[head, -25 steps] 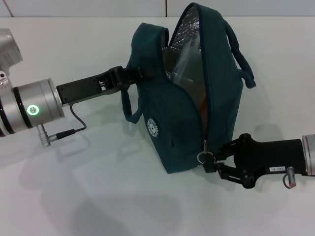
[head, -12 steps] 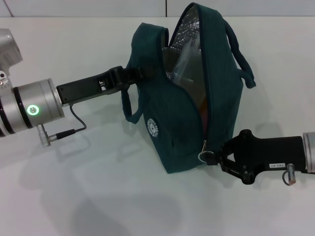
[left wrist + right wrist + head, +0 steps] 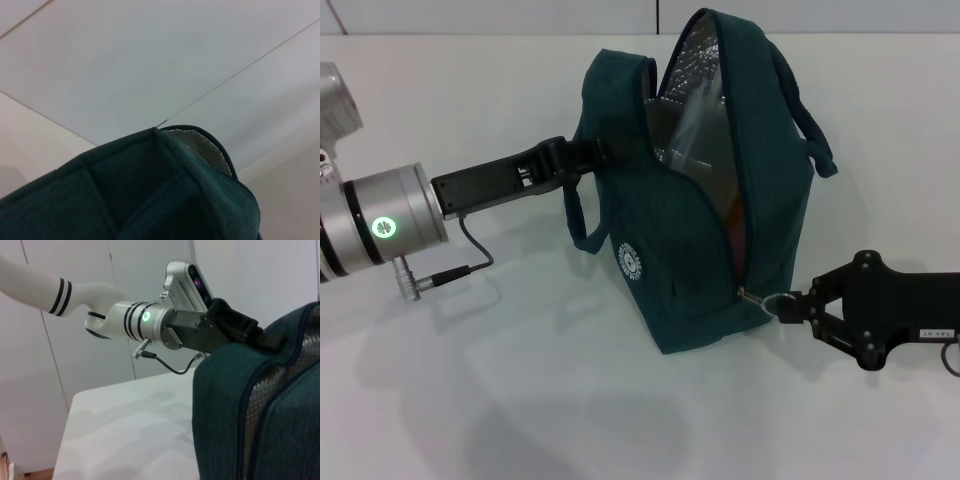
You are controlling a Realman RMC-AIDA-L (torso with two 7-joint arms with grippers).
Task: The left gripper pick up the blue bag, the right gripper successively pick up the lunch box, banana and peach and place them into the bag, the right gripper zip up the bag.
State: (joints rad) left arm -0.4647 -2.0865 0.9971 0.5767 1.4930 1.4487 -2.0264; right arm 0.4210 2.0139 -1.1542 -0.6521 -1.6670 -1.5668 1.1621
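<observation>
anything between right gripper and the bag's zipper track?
Only the zipper pull: head view shows it stretched from the blue bag to the right gripper, fingers shut on it.

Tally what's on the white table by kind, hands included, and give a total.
Blue bag, zipper open, standing on the table: 1
Robot hands: 2, the left hand at the bag's side, the right hand shut on the zipper pull
Clear box partly visible inside the bag: 1
Total: 4
</observation>
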